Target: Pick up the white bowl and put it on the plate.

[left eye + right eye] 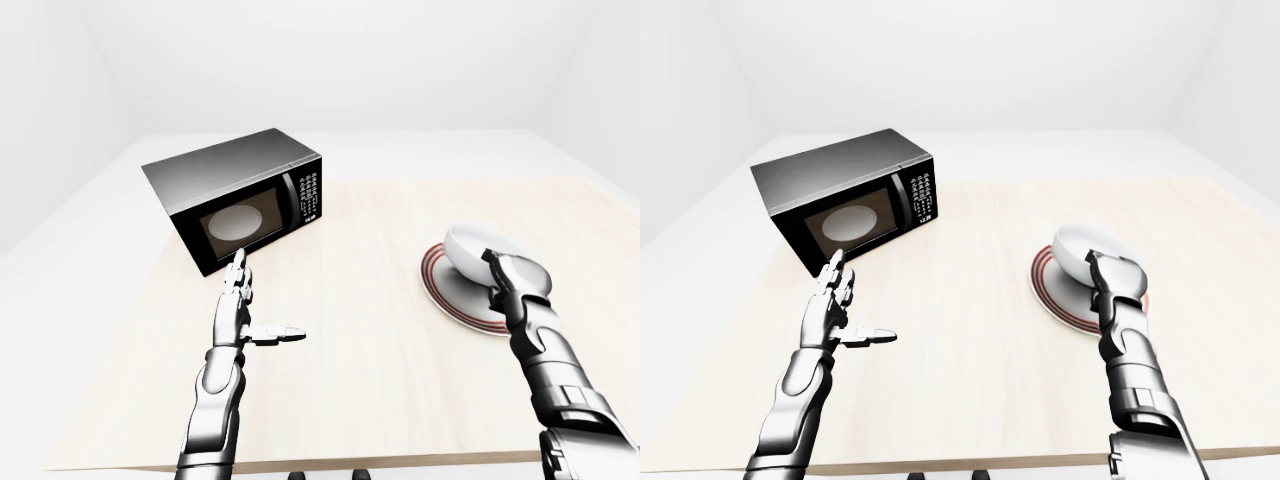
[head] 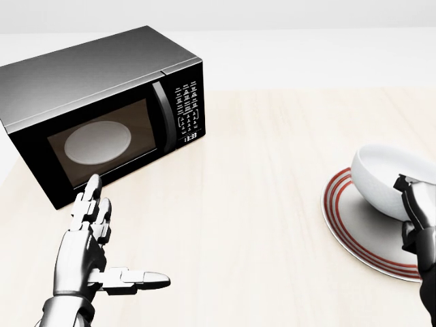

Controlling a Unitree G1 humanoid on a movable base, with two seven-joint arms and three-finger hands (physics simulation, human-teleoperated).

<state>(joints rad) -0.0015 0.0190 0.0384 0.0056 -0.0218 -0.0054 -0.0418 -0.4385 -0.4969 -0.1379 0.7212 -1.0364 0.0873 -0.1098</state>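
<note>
The white bowl [image 2: 383, 178] hangs tilted just above the red-ringed plate [image 2: 351, 231] at the right of the head view, casting a shadow on it. My right hand [image 2: 414, 201] grips the bowl's right rim, fingers closed round it; much of the hand runs off the view's edge. The eye views show the same: the bowl [image 1: 476, 248] over the plate [image 1: 445, 292], with my right forearm rising from the bottom. My left hand [image 2: 121, 238] floats open at the lower left, fingers straight and thumb pointing right, holding nothing.
A black microwave [image 2: 102, 102] with its door closed stands at the upper left of the light wooden table [image 2: 259, 204]; a round turntable shows through its window. My left hand's fingertips are just below its door. The table's near edge shows at the bottom of the eye views.
</note>
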